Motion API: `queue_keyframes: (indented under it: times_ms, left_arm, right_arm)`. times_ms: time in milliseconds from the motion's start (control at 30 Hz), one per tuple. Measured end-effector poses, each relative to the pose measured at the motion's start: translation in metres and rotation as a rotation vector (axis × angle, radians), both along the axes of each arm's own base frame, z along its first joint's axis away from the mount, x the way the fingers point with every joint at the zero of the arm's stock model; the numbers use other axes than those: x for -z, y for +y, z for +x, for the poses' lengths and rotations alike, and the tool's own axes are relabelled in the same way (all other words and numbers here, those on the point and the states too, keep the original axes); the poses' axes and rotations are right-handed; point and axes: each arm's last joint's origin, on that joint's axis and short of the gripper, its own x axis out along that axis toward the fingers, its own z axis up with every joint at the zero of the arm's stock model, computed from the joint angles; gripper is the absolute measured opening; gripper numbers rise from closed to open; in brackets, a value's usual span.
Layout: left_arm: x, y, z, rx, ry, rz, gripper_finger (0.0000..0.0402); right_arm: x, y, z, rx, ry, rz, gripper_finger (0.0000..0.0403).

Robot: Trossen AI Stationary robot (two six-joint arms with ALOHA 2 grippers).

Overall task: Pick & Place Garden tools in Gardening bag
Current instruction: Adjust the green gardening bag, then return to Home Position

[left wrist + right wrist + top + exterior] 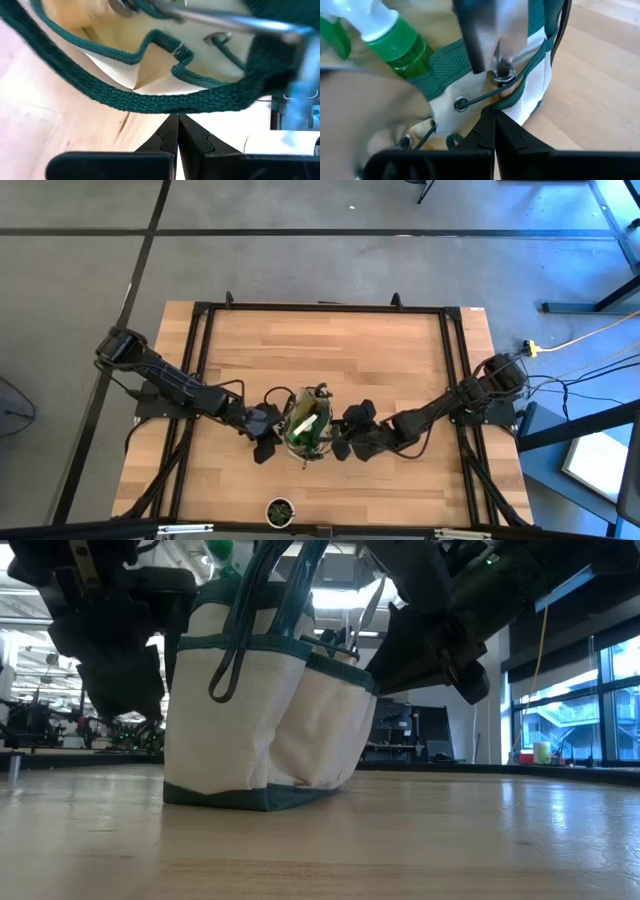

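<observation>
- High view: my two arms reach in from either side of the wooden table [330,350] and meet at the gardening bag [306,426], which stands a little toward the near edge, about midway across.
- My left gripper [268,423] sits just beside the bag's left flank; my right gripper [345,431] sits just beside its right flank.
- A small round white pot with a green plant [280,511] stands well apart from the bag, at the near edge of the table.
- Low view: the bag [262,710] stands upright on the tabletop, pale fabric with dark green trim and a green strap hanging down its front; thin metal tool parts [366,610] stick up out of the top of it.
- Left wrist view: my left fingers [176,137] are pressed together, tip against tip, with nothing between them. The bag's green strap [150,100] runs across just ahead of the tips; I cannot tell if it touches them.
- Right wrist view: my right fingers [493,131] are likewise clenched on nothing, right up against the bag's green-edged rim [450,62].
- A green spray bottle with a white top [395,42] lies inside the bag, and a grey metal tool [487,35] stands at the rim by an eyelet threaded with green cord.
</observation>
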Motion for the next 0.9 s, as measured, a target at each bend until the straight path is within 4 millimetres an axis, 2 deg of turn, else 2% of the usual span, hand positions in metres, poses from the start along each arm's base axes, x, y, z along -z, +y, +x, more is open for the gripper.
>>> queue_keyframes:
  times_ms: [433,700,900]
  left_arm:
    - [-0.016,-0.004,-0.014,-0.012,-0.038,0.049,0.0001]
    - [-0.022,-0.003,-0.025,0.002,-0.025,0.102,0.0001]
    - [-0.040,0.010,-0.038,0.018,-0.078,0.194,0.0001]
  right_arm:
    - [-0.027,0.020,-0.018,-0.115,-0.031,-0.122,0.0000]
    - [-0.051,0.033,-0.043,-0.198,-0.027,-0.147,0.0000]
    - [-0.073,0.033,-0.058,-0.284,-0.032,-0.173,0.0000]
